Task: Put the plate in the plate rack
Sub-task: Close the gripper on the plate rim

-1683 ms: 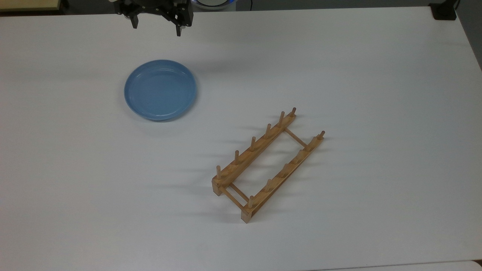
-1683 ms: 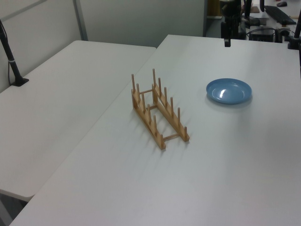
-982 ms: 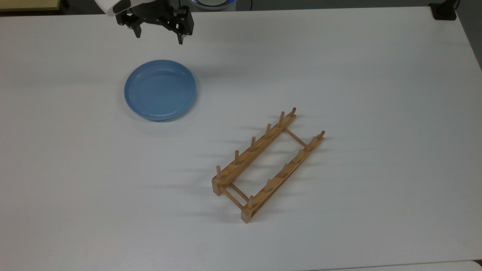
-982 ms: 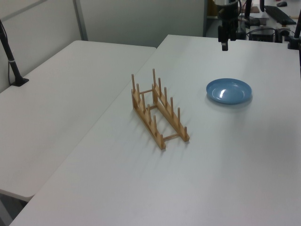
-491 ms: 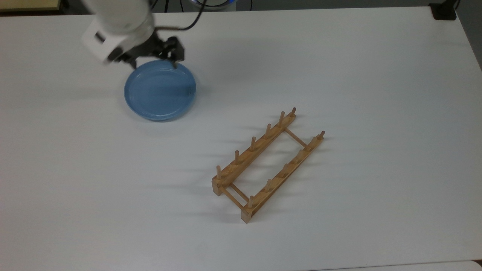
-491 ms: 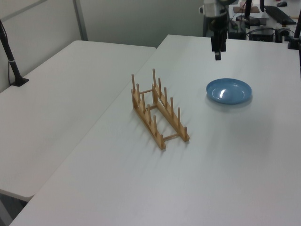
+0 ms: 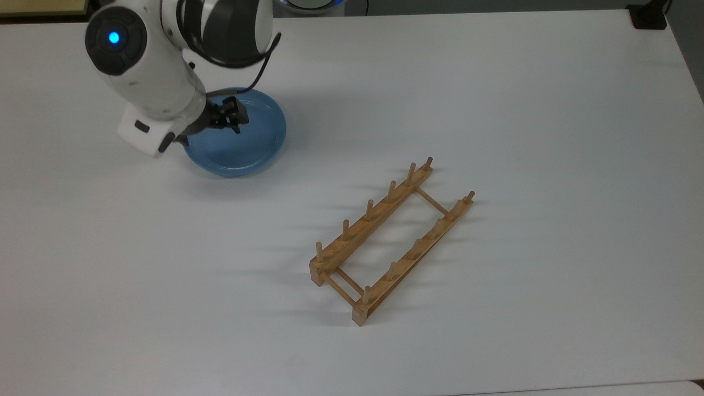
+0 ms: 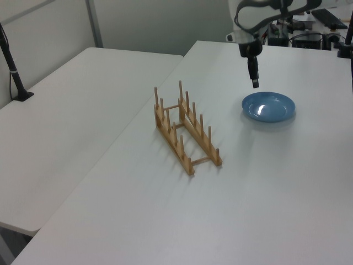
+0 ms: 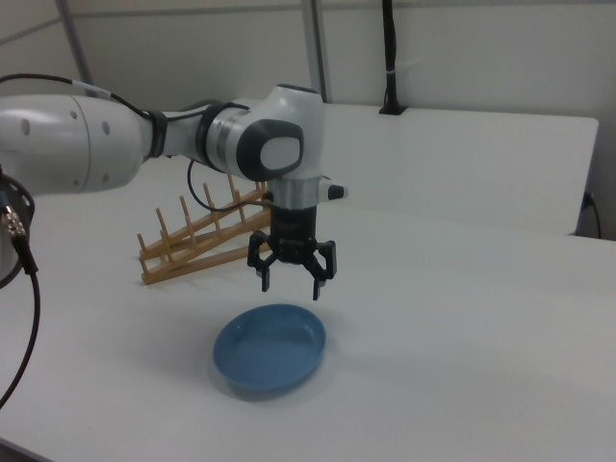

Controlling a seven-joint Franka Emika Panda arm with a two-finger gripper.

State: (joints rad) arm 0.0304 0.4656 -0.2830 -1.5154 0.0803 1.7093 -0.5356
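The light-blue plate [image 7: 258, 140] lies flat on the white table [image 7: 495, 110], toward the top view's upper left. My gripper [image 7: 217, 124] hangs over it, partly under the white arm. In the right view the gripper [image 9: 291, 284] is open with nothing between its fingers, a short way above the far rim of the plate [image 9: 269, 348]. The left view shows the gripper [image 8: 254, 83] pointing down above the left edge of the plate [image 8: 268, 106]. The wooden plate rack [image 7: 390, 242] stands apart with no plate in it, also seen as the rack [image 8: 187, 130] and the rack [image 9: 197, 236].
A second white table [image 8: 66, 127] adjoins on the left view's left, with a black post [image 8: 14, 72] on it. Another black mount [image 7: 649, 16] sits at the top view's upper right corner. A black cable [image 9: 24, 318] hangs at the right view's left edge.
The arm has come from the table's far edge forward and down until the gripper hangs over the plate. It stays open. Plate and rack have not moved.
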